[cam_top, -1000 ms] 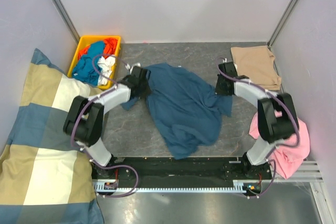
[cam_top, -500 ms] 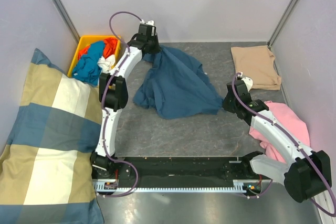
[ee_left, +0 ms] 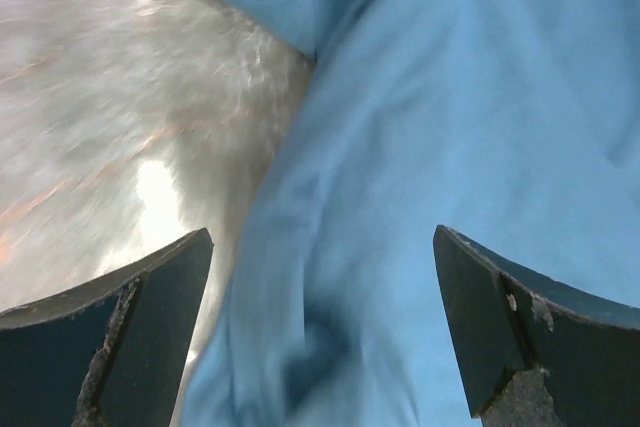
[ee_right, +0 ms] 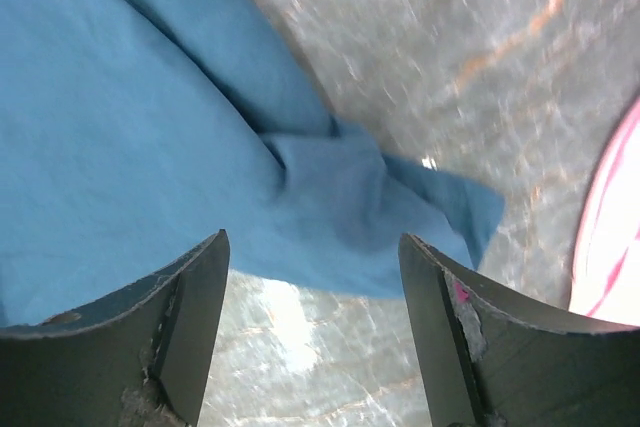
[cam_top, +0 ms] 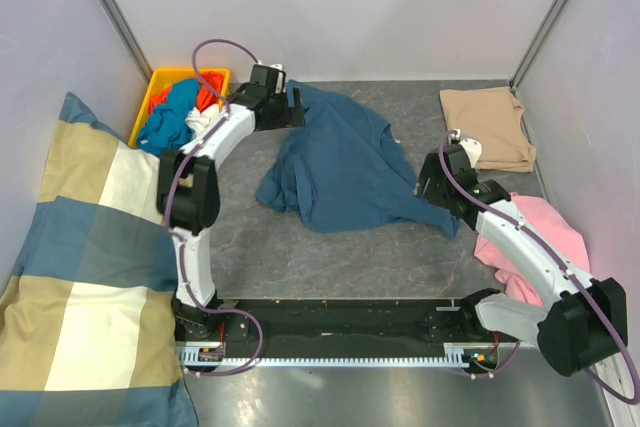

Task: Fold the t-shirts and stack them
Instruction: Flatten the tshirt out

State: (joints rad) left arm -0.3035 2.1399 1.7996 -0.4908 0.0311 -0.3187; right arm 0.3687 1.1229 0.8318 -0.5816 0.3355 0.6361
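Both grippers are spread wide and hold nothing. The teal t-shirt (cam_top: 345, 172) lies crumpled between them: its far edge is under your left gripper (ee_left: 320, 342) and a pointed corner is just below your right gripper (ee_right: 313, 337). Expect light, limp cloth that sags and bunches. Pinch it at the hem corners or shoulder seams beneath each gripper, not the loose middle.

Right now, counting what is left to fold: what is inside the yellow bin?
The yellow bin holds crumpled teal cloth, orange cloth and white cloth. Anything beneath them is hidden; the left arm covers its near right corner.
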